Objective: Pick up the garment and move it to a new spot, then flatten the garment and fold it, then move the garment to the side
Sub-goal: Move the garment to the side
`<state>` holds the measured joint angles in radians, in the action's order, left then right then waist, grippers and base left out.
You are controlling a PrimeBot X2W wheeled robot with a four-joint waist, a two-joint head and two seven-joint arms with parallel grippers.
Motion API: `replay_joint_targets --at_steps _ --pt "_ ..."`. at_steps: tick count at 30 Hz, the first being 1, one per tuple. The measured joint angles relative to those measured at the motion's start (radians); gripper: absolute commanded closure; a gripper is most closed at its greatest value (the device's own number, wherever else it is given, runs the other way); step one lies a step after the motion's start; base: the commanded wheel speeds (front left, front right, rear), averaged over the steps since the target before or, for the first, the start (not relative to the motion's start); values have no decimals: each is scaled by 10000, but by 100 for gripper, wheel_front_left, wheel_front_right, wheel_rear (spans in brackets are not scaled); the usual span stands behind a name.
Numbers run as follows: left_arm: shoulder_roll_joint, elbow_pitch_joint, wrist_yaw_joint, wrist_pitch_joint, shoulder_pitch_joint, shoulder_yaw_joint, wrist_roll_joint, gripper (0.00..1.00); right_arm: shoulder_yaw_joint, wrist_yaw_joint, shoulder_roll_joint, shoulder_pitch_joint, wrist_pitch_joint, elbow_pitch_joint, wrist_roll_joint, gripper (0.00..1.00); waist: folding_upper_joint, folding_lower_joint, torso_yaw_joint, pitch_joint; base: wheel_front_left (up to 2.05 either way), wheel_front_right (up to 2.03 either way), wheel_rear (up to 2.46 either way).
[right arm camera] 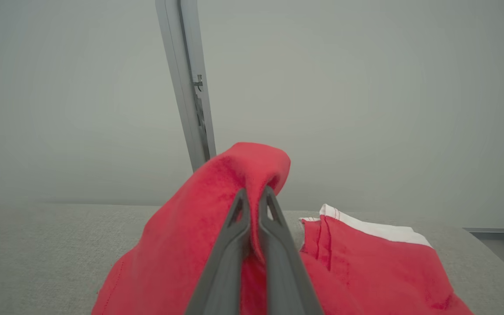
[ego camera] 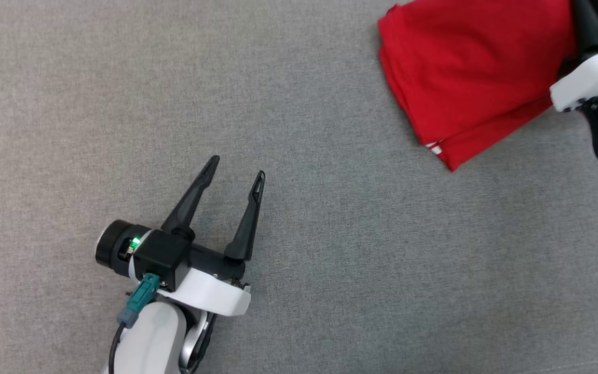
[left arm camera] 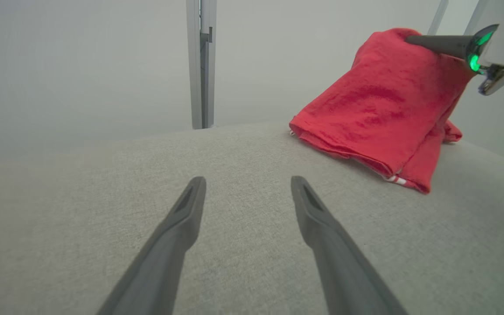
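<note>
Two grippers, one busy. Right gripper (right arm camera: pixel 254 194) is pinched closed on a raised fold of the red garment (ego camera: pixel 465 78); left gripper (ego camera: pixel 238 167) is spread wide, holding nothing, low over the grey upholstery (ego camera: pixel 330 259).

Positions taken off the left gripper:
- garment sits well apart from it, ahead and off to its right, bunched in layers
- most of the cloth rests on the upholstery; only the pinched peak is lifted
- right gripper is on the garment's far side from it

Handling, my read:
- soft knit, light, totally limp. It drapes straight down from the pinch, no stiffness to lean on
- not fragile, not slick, but the layers look free to slide over each other
- a single-point hold makes it hang as a bundle, fine for carrying, useless for flattening
- can't tell how many layers the jaws have

Where to grab:
- for the move, the current fold should do
- for flattening, go for edges: the white-trimmed band (right arm camera: pixel 365 227) or the striped hem corner (ego camera: pixel 435 149), one per gripper, then pull apart.
</note>
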<state>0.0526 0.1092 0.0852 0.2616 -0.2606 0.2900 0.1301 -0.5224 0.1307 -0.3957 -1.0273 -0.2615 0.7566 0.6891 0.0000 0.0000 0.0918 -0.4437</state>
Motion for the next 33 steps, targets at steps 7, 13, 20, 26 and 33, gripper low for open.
replay_joint_targets --at_steps 7,13,20,26,33 --pt "90 -88 -2 0 -150 -111 -169 0 435 0 -364 -500 0 -42 -249 100 0 0 -23 -447 0 0 0" --pt "167 -125 -2 0 -150 -134 -247 0 936 2 -635 -768 0 -50 -487 100 0 0 20 -634 0 0 0" --pt "253 -117 0 0 -174 -113 -332 0 1164 0 -949 -993 -2 184 -608 100 0 0 12 -843 0 0 0" --pt "295 -119 2 2 -303 -92 -362 0 1133 0 -1260 -1304 0 717 -247 100 0 0 -33 -950 0 0 0" --pt "355 -115 10 2 -325 -25 -382 0 667 2 -1716 -1628 31 1471 -29 100 0 0 -152 -970 0 0 0"
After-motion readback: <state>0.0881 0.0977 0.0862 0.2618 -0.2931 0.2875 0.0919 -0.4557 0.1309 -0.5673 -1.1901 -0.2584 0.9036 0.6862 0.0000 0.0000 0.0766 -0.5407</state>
